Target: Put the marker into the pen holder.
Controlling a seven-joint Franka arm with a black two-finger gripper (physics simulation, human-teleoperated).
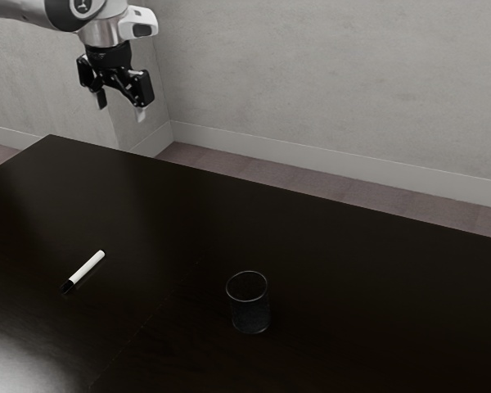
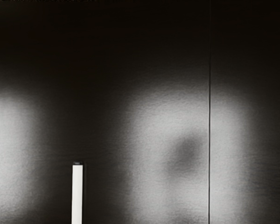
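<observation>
In the exterior view, our hand [image 1: 121,108] is up high, fingers spread wide; the white marker [image 1: 87,268] lies on the dark surface [image 1: 164,213], away from the pen holder [image 1: 250,315]; in the wrist view, we see one marker end.

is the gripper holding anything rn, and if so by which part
Nothing is held: the gripper hangs open with its fingers apart and empty, and the marker lies on the table.

Dim, diffuse lighting. Glare whitens the dark tabletop [image 1: 376,303] at the exterior view's lower left; wrist view: soft-edged reflections, one enclosing shadow.
</observation>
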